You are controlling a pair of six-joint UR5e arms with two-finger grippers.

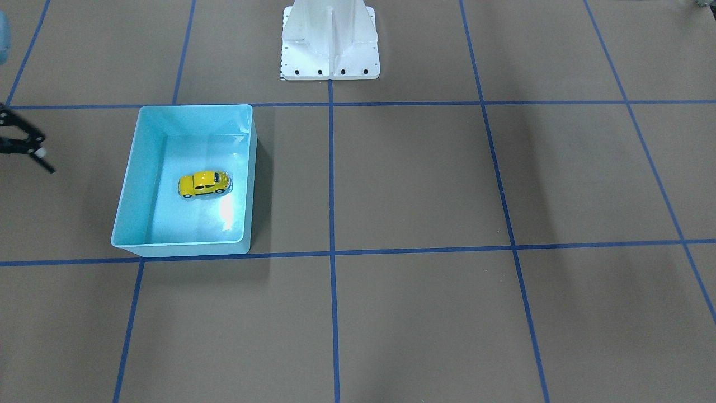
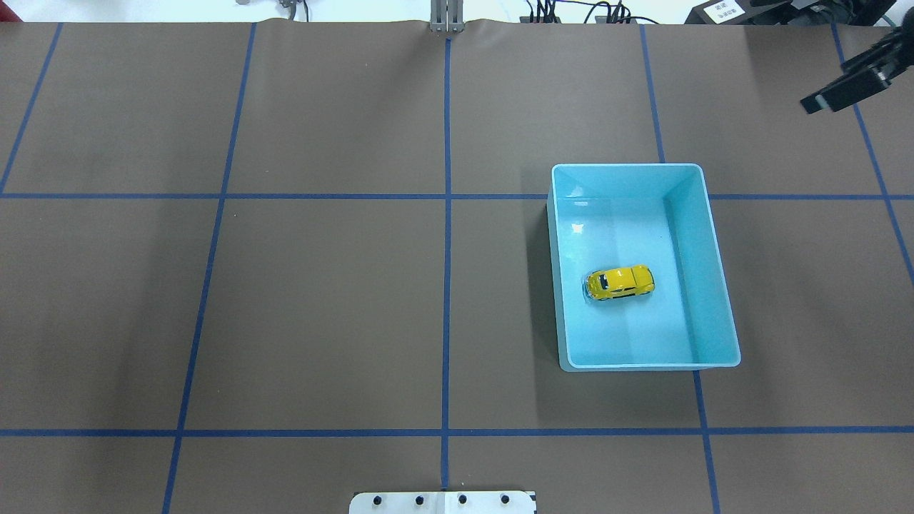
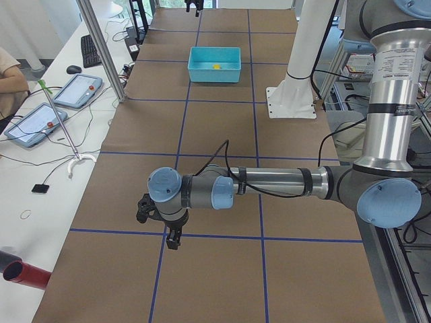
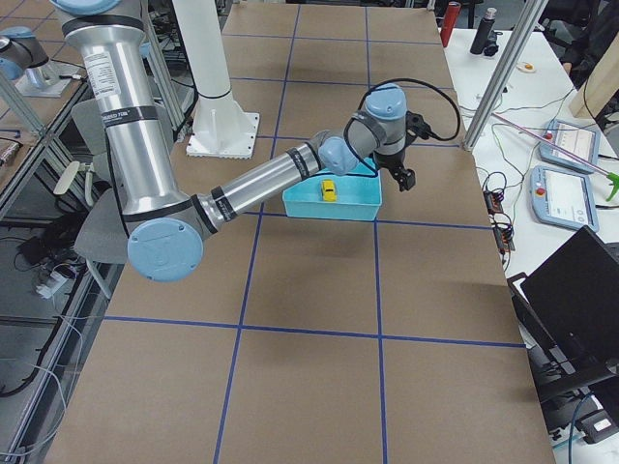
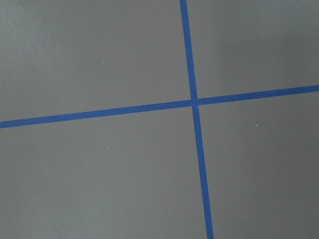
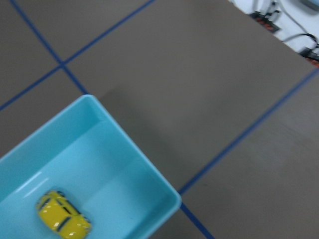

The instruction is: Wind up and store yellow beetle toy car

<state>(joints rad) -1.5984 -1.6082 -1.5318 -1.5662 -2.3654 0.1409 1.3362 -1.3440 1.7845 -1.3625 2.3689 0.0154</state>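
Left end of the tabletop: the left tool (image 3: 163, 227) hangs low over the brown paper-covered tabletop (image 2: 321, 314) with its blue tape grid, well apart from anything of the task. It shows only in the left-end view, so I cannot tell whether its fingers stand wide or narrow. Its wrist camera sees only brown surface and a crossing of tape lines. Moving right, past the centre line: the light blue rectangular plastic bin (image 2: 700, 285) sits open-topped on the robot's right half. The tiny glossy yellow beetle toy car (image 2: 620, 283) rests inside it on its wheels, near the middle of the bin floor, lying crosswise and touching none of the walls. Nothing grips it and nothing hovers over it. Further right, beyond the bin's far corner: the right tool (image 4: 393, 175) hangs above the tabletop, outside the bin, near it but not over it. It carries nothing, and in the right-end view its fingers read as spread wide, though the front and overhead views cut it at the frame edge. Its wrist camera looks down on one corner of the bin with the car in it. Judgement on progress: the storing part looks done, car in bin and both tools off it. Whether the spring is wound cannot be read from these views. If it is, nothing is left but parking the arms.
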